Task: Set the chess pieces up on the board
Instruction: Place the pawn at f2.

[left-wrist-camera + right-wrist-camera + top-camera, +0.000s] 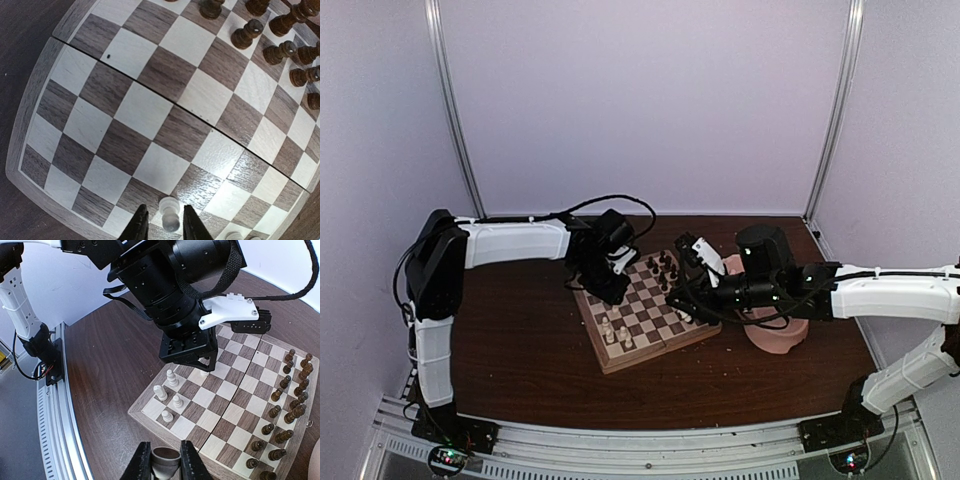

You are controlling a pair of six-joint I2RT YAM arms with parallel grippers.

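The board (pixel 660 347) lies in the middle of the table. In the left wrist view my left gripper (pixel 166 226) straddles a white pawn (pixel 169 210) that stands on the board (pixel 145 110) near its edge, with a thin gap on either side of it. In the right wrist view the same pawn (pixel 204 373) shows under the left gripper (pixel 202 365). Several other white chess pieces (pixel 171 378) stand in the near corner. My right gripper (pixel 165 464) is shut on a white chess piece (pixel 165 459), held above the table beside the board's edge (pixel 165 432).
Dark pieces (pixel 280 47) fill two rows along the far side of the board (pixel 290 390). A pink double bowl (pixel 780 338) sits to the right, under the right arm. A metal rail (pixel 55 415) runs along the table's near edge.
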